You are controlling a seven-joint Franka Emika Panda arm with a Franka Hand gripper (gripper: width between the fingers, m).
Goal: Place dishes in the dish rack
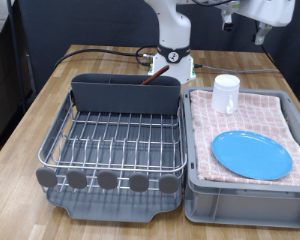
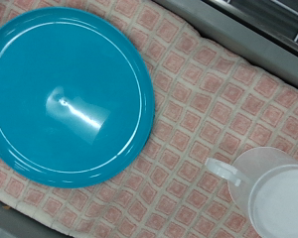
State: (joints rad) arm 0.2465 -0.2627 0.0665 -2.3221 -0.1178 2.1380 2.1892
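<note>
Round tabs (image 1: 108, 181) line the near edge of the dish rack (image 1: 112, 140), which fills the left half of the exterior view. Its wire grid (image 1: 115, 135) carries no dish. At the rack's far side stands the tall utensil compartment (image 1: 125, 93), and a brown wooden spoon (image 1: 155, 72) appears to stand in it near its right end, handle up; that part of the job looks done.

The light-blue plate (image 1: 251, 154) lies flat on the pink checked cloth (image 1: 245, 120) in the grey bin (image 1: 245, 185) to the right of the rack, towards the bin's near end. The white cup (image 1: 226, 93) stands upright at the bin's far end, well apart from the plate. In the wrist view the plate (image 2: 70, 94) fills most of the left half, with the cup (image 2: 273, 193) and its handle off to one side, so the hand seems to hang high above the bin and nearer the plate.

Only part of the gripper (image 1: 245, 22) shows, at the top right of the exterior view, and no fingers show in the wrist view, but it is wide open. Nothing is seen between its fingers.

A flat plate on soft cloth offers little to pinch. To do it well I would judge that the fingers should close over the rim at one edge, tilt the plate upright, and keep clear of the cup.
</note>
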